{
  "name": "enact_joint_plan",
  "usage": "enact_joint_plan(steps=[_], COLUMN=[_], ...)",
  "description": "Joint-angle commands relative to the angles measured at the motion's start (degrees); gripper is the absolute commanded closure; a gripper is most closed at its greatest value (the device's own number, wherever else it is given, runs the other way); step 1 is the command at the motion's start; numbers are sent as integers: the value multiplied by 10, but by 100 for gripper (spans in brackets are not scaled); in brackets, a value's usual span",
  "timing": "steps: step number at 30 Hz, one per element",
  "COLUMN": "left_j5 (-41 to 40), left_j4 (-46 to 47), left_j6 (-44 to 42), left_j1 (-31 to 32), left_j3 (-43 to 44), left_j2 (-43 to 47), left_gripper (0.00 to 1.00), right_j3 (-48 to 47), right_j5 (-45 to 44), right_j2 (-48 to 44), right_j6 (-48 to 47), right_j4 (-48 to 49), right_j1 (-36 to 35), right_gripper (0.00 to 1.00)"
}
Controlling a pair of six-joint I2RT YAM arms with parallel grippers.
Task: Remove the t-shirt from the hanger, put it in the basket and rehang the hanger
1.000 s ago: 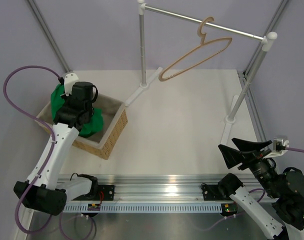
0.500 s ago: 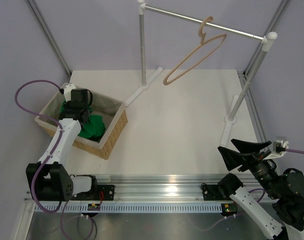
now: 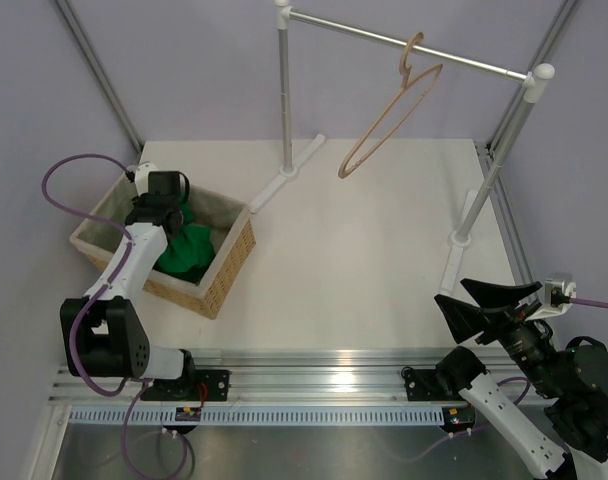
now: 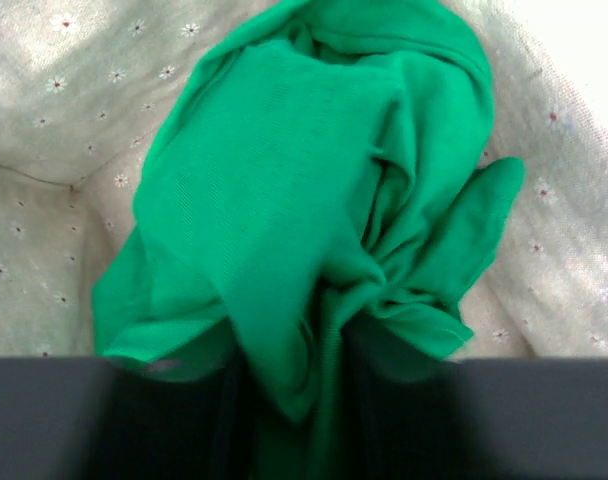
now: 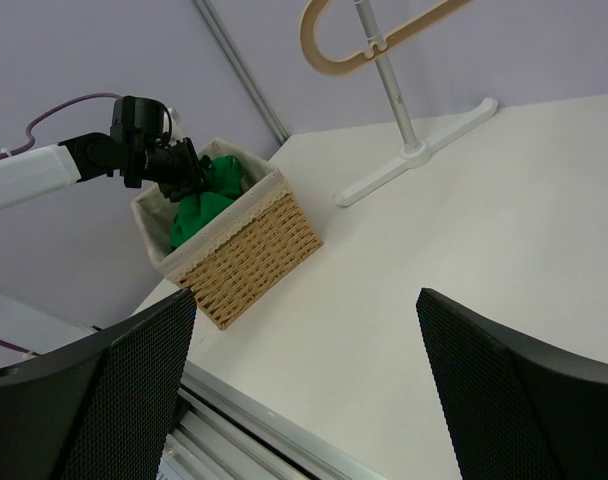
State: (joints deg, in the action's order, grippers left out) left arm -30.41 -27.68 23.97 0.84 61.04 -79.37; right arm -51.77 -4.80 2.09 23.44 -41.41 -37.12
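Note:
The bright green t-shirt (image 3: 187,250) lies bunched inside the wicker basket (image 3: 229,268), off the hanger. In the left wrist view the t-shirt (image 4: 304,190) fills the middle of the frame. My left gripper (image 3: 174,220) reaches down into the basket, and a loose fold hangs between its parted dark fingers, so the left gripper (image 4: 284,420) is open. The beige wooden hanger (image 3: 389,115) hangs bare from the silver rail (image 3: 454,60). My right gripper (image 3: 481,302) rests near the front right corner, wide open and holding nothing. Its view shows the hanger (image 5: 379,45) and the t-shirt (image 5: 206,195).
The rail stands on two white-footed posts, one at the back middle (image 3: 284,100) and one at the right (image 3: 489,180). The lined basket (image 5: 249,250) sits at the table's left. A metal track (image 3: 314,365) runs along the near edge. A purple cable (image 3: 59,190) loops by the left arm.
The left arm has dropped the t-shirt lower into the basket and its fingers have parted. The bare hanger keeps swinging, turning more edge-on. The right arm has not moved.

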Motion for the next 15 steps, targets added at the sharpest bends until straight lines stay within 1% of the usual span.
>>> enact_joint_plan(steps=[1,2,3,5,7,8,9,10,11,13,14,15], left_j5=[-27,-25,-25,-12,17,65,82,91,118,156,207,233], left_j4=[39,31,26,17,15,9,-8,-27,-49,-54,-55,-53], left_j6=[32,35,41,40,23,11,3,-2,-8,-28,-35,-40], left_j1=[-3,-3,-3,-3,-3,-2,-2,-2,-2,-2,-1,0], left_j3=[11,14,21,29,39,47,62,95,105,114,115,113], left_j2=[4,5,10,23,50,56,62,74,84,117,153,171], left_gripper=[44,33,16,2,1,1,1,1,1,1,1,1], right_j3=[3,4,4,6,9,10,10,9,8,4,4,3], right_j5=[22,22,22,29,40,46,60,63,66,64,55,51], right_j2=[-3,-5,-8,-9,-4,-1,12,19,27,53,60,73], right_j6=[-15,-14,-13,-15,-17,-19,-19,-19,-19,-17,-16,-14], right_j4=[18,18,18,19,25,26,28,26,25,19,19,15], right_j1=[-1,-1,-1,-1,-1,-1,-1,-1,-1,-1,-1,-1], right_gripper=[0,0,0,0,0,0,1,0,0,1,1,0])
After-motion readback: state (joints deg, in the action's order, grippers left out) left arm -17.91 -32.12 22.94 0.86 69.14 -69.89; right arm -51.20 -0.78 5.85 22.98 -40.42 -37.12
